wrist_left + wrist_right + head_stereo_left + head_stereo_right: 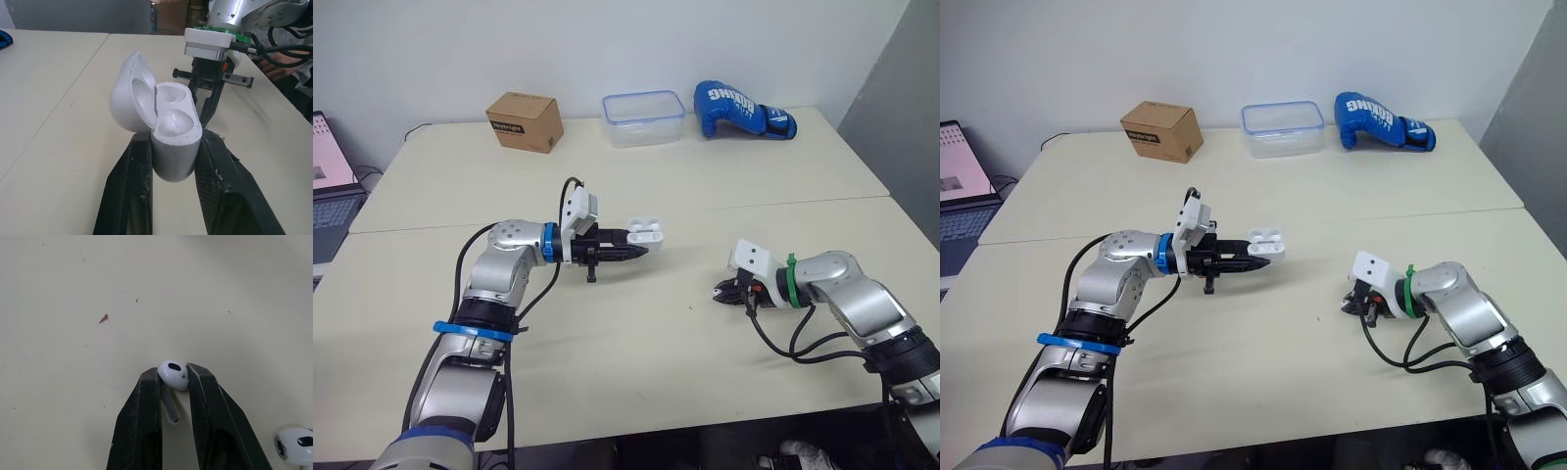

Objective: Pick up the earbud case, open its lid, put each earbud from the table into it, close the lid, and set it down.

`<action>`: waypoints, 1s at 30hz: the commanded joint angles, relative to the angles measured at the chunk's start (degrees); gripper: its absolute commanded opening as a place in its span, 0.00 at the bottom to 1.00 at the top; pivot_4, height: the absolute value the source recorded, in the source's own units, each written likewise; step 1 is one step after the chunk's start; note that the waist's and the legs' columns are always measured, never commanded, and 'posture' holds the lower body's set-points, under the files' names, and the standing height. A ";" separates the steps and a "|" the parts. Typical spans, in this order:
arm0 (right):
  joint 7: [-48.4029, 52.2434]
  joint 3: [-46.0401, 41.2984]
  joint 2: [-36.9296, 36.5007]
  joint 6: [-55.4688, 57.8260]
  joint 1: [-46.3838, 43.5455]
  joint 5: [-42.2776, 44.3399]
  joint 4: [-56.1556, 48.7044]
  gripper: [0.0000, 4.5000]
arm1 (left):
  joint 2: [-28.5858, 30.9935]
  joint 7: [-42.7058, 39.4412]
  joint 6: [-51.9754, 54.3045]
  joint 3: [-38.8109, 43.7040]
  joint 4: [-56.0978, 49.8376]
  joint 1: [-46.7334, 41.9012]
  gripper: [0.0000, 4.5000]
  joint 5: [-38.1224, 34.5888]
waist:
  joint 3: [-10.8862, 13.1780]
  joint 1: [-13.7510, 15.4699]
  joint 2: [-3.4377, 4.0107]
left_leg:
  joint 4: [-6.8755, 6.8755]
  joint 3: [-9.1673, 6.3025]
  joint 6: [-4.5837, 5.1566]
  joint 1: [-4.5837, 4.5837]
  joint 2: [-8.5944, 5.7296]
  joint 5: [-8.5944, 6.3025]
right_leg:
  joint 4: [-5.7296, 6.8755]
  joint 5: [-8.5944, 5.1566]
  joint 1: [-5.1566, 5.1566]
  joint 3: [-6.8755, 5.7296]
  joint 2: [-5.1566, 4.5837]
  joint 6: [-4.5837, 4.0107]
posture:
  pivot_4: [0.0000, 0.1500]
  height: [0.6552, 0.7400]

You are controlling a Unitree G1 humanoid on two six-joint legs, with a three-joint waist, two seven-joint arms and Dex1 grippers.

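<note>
Holding the earbud case, lid open, left gripper clamps it. Right of the case, right gripper pinches one earbud.

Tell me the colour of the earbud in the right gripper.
White, with a small dark mesh patch; the earbud shows best in the right wrist view.

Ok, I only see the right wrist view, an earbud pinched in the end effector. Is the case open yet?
Observer: Yes. The left end effector holds the earbud case with its lid swung open.
Operator: Anything inside?
Observer: No, both wells are bare.
Operator: Where's my arm from it?
Observer: The right end effector, with your earbud, is low over the table, to the case's right and apart from it.
</note>
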 commanded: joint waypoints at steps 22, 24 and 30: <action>20.18 1.99 -10.57 -28.40 -1.19 -9.43 7.24 0.09 | 0.64 -0.58 -1.78 0.32 -2.09 0.40 0.18 0.23 | 0.00 0.04 0.00 | 0.00 0.03 0.00 0.00 0.01 0.00 | -0.02 0.00 0.01 0.00 0.00 0.00 | 1.00 0.89; 19.99 1.92 -10.29 -29.24 -1.32 -9.99 7.62 0.09 | 0.66 -0.58 -1.80 0.30 -2.08 0.41 0.18 0.26 | 0.00 0.06 0.00 | 0.00 0.02 0.00 0.00 0.01 0.00 | -0.02 0.00 0.01 0.00 0.00 0.01 | 1.00 0.89; 19.59 2.43 -9.49 -30.90 -1.70 -11.91 9.13 0.16 | 0.47 -0.51 -1.77 0.19 -2.15 0.40 0.18 0.26 | 0.00 0.06 0.00 | 0.01 0.03 0.00 0.01 0.01 0.00 | -0.01 0.00 0.02 -0.01 0.00 0.00 | 1.00 0.89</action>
